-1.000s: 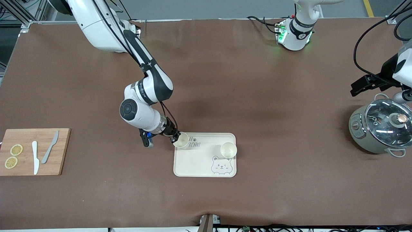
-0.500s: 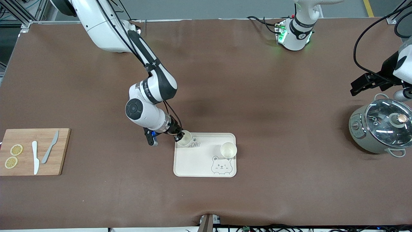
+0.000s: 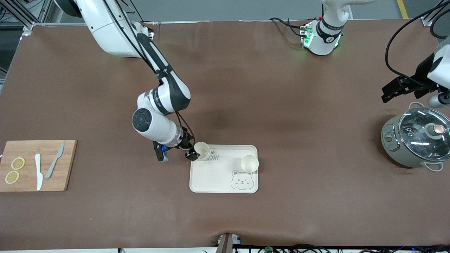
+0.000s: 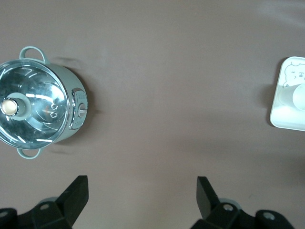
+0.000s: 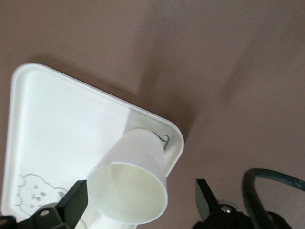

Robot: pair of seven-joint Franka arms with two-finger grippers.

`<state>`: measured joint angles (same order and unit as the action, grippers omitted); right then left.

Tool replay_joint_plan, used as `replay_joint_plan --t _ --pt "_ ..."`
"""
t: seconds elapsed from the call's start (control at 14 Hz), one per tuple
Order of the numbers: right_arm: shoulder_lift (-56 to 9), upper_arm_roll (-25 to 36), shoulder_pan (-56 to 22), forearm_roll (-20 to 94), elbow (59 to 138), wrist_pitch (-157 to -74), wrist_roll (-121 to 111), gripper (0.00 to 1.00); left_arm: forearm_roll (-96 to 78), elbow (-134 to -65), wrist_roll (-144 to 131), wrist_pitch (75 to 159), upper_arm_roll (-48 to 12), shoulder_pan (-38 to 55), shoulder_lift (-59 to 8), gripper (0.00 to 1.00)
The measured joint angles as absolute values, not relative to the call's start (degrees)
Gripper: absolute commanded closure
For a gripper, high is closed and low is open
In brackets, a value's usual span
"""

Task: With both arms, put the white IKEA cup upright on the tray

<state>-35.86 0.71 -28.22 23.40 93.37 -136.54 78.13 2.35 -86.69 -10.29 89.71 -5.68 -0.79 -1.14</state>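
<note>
The cream tray (image 3: 218, 175) with a bear face lies mid-table. One white cup (image 3: 201, 150) stands upright on its corner toward the right arm's end, farther from the front camera. My right gripper (image 3: 194, 151) is open around this cup (image 5: 131, 181); one finger sits close beside the wall and the other stands apart. A second white cup (image 3: 249, 163) stands upright on the tray toward the left arm's end. My left gripper (image 3: 390, 92) hangs open and holds nothing (image 4: 141, 183) over bare table next to the pot.
A grey pot with a glass lid (image 3: 416, 140) stands at the left arm's end of the table. A wooden cutting board (image 3: 38, 146) with lemon slices, a white knife and a grey knife lies at the right arm's end.
My right gripper opened and let go of the cup, which now stands upright on the tray's corner. The right wrist drew back slightly; the left arm rose a little.
</note>
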Motion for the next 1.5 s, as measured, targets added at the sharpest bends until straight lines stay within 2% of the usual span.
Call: replay_joint_plan --t 0.14,0.36,0.93,1.14,1.5 --pt "-33.3 2.7 -28.1 23.4 91.8 -131.6 78.1 0.00 2.3 -87.1 -7.8 89.0 -5.3 -0.6 0.3 0.00" --pt "-29.2 4.7 -27.8 23.4 87.4 -118.5 78.1 0.00 2.3 -88.6 -5.8 87.2 -1.1 2.3 2.9 0.00" --pt "-27.6 6.2 -19.1 21.0 71.9 -99.8 70.6 0.00 2.3 -92.8 -5.6 86.9 -0.1 3.4 6.4 0.00" --pt "-23.7 6.3 -17.4 14.9 70.8 -96.6 64.1 0.00 2.3 -93.0 -5.6 87.0 -0.1 3.4 6.4 0.00" --pt "-17.2 6.6 -11.6 12.6 71.4 -84.6 40.7 0.00 2.3 -93.0 -5.6 87.0 -0.1 3.7 6.5 0.00"
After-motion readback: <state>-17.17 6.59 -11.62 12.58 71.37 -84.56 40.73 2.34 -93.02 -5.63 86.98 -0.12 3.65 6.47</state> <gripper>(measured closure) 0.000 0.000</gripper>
